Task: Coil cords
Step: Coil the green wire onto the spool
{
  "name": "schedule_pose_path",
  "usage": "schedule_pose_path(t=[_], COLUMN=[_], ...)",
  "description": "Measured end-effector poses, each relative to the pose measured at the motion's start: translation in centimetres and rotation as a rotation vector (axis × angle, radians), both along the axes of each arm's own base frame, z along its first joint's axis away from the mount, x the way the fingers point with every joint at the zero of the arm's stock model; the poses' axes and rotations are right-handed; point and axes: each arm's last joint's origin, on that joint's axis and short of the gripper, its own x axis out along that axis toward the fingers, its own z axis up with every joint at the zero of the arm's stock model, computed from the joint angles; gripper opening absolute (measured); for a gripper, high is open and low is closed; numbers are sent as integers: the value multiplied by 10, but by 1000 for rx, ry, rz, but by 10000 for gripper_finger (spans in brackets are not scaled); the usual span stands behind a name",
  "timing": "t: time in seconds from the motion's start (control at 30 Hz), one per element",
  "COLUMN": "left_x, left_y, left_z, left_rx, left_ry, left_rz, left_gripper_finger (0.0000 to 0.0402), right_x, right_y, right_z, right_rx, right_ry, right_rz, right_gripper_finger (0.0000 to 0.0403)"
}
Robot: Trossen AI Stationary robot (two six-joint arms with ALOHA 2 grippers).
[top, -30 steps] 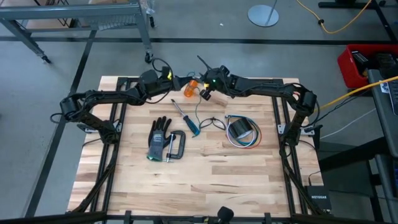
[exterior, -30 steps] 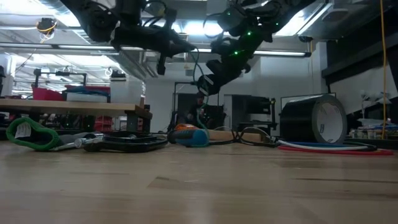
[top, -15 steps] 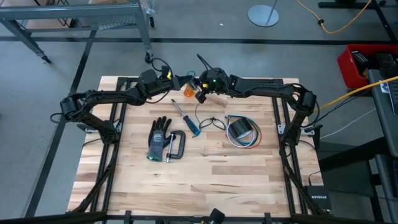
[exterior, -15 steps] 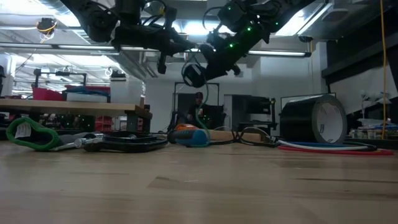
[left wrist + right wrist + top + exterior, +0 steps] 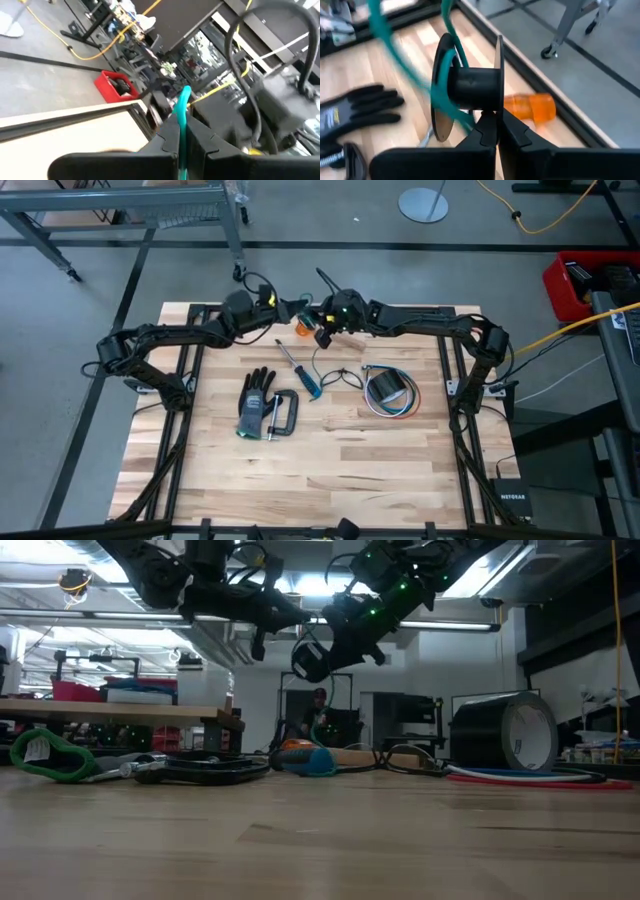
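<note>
While raised, right end effector apparently clamps black spool.

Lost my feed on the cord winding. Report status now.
Left gripper shut on thin teal-green cord, raised at table's far edge. Right gripper shut on black plastic spool, cord wrapped round its core. Nothing in the way.
</note>
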Motion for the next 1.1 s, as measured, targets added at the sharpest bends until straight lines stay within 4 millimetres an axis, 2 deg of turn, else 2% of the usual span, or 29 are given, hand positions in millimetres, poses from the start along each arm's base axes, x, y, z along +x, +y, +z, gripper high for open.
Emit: schedule_pose_path(t=[0.3, 0.57, 0.83, 1.1], left_x=[-6, 3, 9, 6], left_y=[10, -5, -16, -10], left_z=[0, 0, 0, -2], left_rx=[1, 2, 1, -1], left_ry=[-1, -1, 3, 18], left_rz=[38, -19, -56, -21], left_gripper_finger=[0, 0, 0, 0], right_x=[1, 9, 10, 10], right_y=[6, 3, 2, 5], right_z=[-2, 12, 15, 13], right_rx=[-1, -54, -35, -18], right_ry=[22, -131, -180, -159], right_rz=[20, 22, -7, 9], right_gripper_finger=[1, 1, 1, 1])
